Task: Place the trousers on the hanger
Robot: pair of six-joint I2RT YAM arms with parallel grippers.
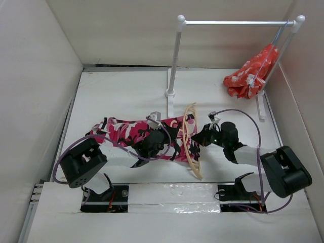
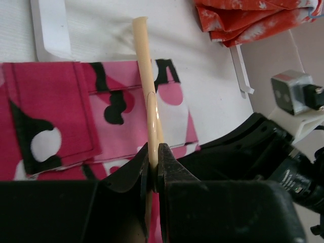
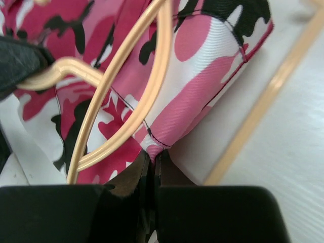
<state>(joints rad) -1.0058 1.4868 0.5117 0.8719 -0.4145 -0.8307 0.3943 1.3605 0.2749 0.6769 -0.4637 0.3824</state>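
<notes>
The camouflage trousers (image 1: 124, 132) lie folded across the middle of the table. The tan hanger (image 1: 195, 162) is at their right end, with the trouser end passing through it. My left gripper (image 1: 171, 140) is over the trousers and shut on the hanger's hook, with the jaws (image 2: 153, 152) pinching it. My right gripper (image 1: 198, 137) is just right of the hanger. It is shut on the trousers' edge (image 3: 212, 66), with the pinch low in the right wrist view (image 3: 153, 154). Hanger arms (image 3: 121, 81) curve over the fabric there.
A white garment rack (image 1: 174, 55) stands at the back with its rail (image 1: 238, 22) overhead. An orange-red floral cloth (image 1: 251, 73) hangs at its right end and also shows in the left wrist view (image 2: 248, 17). White walls close in the left, back and right sides.
</notes>
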